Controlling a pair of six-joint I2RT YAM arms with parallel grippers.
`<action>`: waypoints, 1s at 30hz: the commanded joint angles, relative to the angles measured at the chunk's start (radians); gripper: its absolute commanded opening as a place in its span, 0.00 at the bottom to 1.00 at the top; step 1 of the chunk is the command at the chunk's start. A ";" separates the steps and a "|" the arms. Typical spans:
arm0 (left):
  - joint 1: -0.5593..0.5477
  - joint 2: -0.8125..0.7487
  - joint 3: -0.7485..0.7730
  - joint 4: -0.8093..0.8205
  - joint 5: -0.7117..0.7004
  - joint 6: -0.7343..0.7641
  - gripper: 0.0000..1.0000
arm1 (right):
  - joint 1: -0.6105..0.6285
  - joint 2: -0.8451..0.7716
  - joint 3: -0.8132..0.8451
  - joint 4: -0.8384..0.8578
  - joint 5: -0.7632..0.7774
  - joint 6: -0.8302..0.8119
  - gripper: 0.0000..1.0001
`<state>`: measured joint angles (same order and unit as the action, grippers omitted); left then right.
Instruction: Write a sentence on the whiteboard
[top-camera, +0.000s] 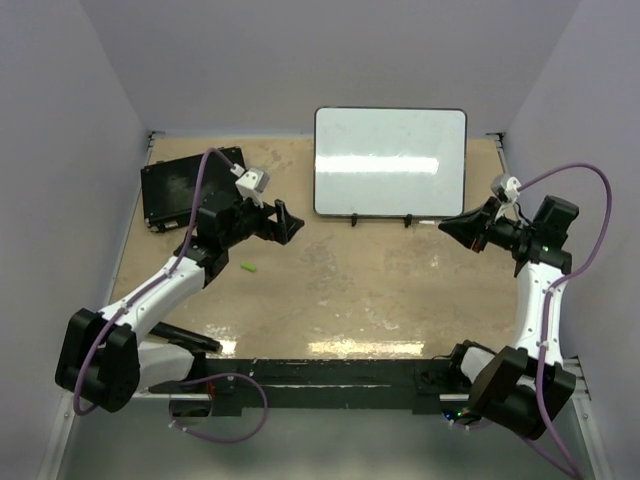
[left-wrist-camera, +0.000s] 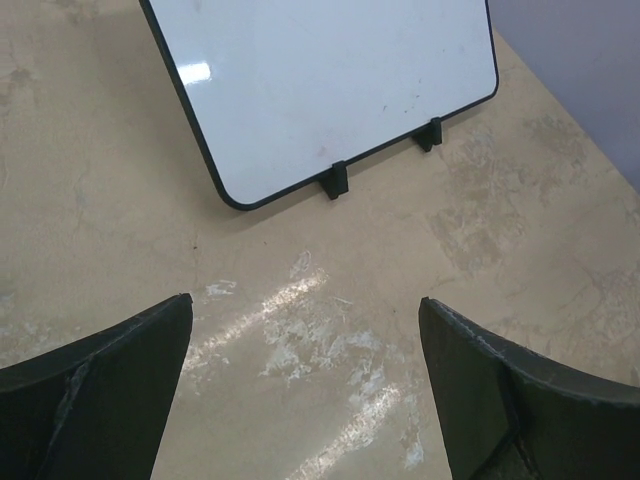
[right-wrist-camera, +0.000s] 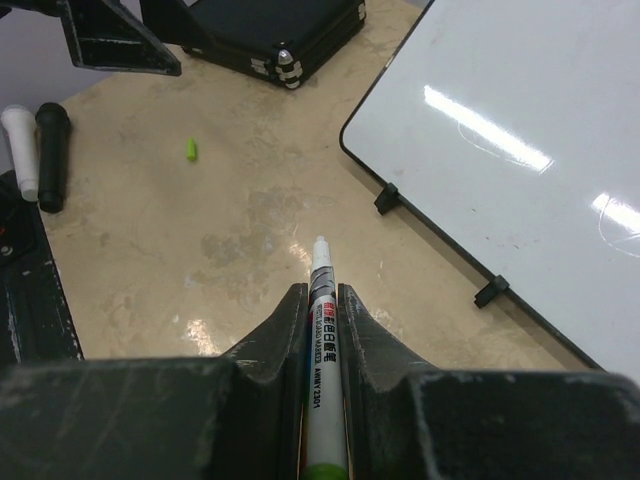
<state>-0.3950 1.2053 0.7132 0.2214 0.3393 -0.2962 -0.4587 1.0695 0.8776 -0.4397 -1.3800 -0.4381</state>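
Holding a marker (right-wrist-camera: 321, 330), the right fingers (right-wrist-camera: 283, 335) are clenched on its barrel. The bare white nib points forward past their tips, above the tabletop (top-camera: 350, 290).
- Left fingers (left-wrist-camera: 110, 385): released, spread wide, nothing between them.
- Whiteboard (right-wrist-camera: 520, 190): ahead and to the right of the right fingers, well apart from the nib. It also stands straight ahead of the left fingers, propped on two small black clips (right-wrist-camera: 387, 198).
- Progress: no sentence on the board. The surface is glossy and blank apart from faint grey smudges and light glare. The pen is gripped, and a small green piece (right-wrist-camera: 191, 149) ahead-left of the right fingers looks like its cap, so uncapping seems done. Bringing the nib to the board and all the writing are left.
- Writing: the marker barrel carries small printed text, red characters and then dark letters running lengthwise. The end reads something like "2301"; the rest is too small to be sure.
- Black case (top-camera: 180, 190): beyond the left fingers, no label visible.
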 joint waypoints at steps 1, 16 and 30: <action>0.037 0.033 0.077 0.096 0.026 -0.007 1.00 | -0.003 -0.077 0.017 0.027 -0.031 0.008 0.00; 0.183 0.358 0.370 0.107 0.251 -0.132 0.99 | -0.003 -0.157 -0.072 0.223 -0.073 0.211 0.00; 0.217 0.783 0.709 0.082 0.477 -0.063 0.84 | -0.003 -0.152 -0.092 0.226 -0.045 0.200 0.00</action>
<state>-0.1909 1.9030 1.3201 0.2935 0.7208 -0.3824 -0.4587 0.9096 0.7879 -0.2440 -1.4128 -0.2428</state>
